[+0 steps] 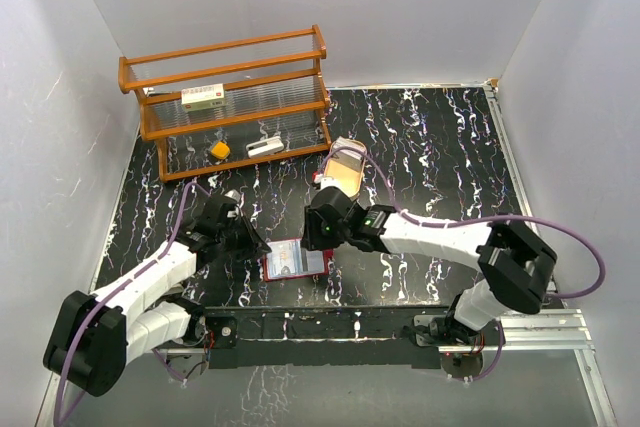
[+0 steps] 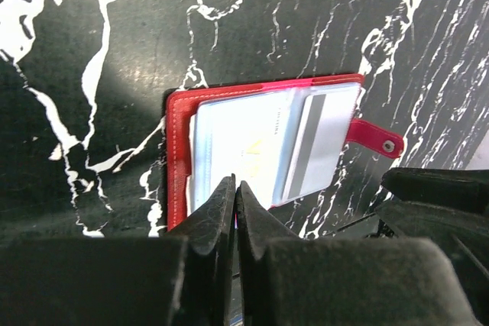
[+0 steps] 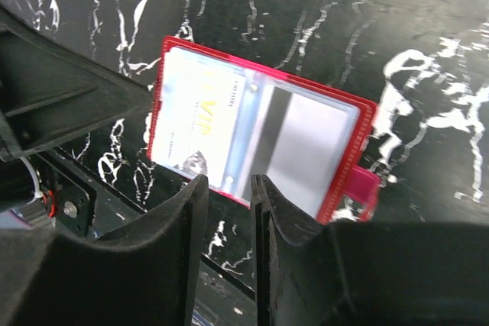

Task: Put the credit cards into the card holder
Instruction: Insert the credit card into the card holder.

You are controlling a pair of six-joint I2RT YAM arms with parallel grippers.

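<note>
Now the left arm (image 1: 150, 282) and right arm (image 1: 430, 237) are bent inward, the open card holder (image 2: 178, 135) laid flat between them; the left gripper (image 2: 235, 185) is pinched shut at its edge; the right gripper (image 3: 229, 185) is held narrowly apart, empty; credit cards (image 2: 244, 139) are seen in the pockets; whether anything is clamped cannot be told.

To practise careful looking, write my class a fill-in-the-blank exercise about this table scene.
The wallet lies ___ on the table.
Its cover is coloured ___.
The left arm's jaws are ___.
The white box sits on the wooden ___.
Missing words: open; red; shut; shelf.
</note>
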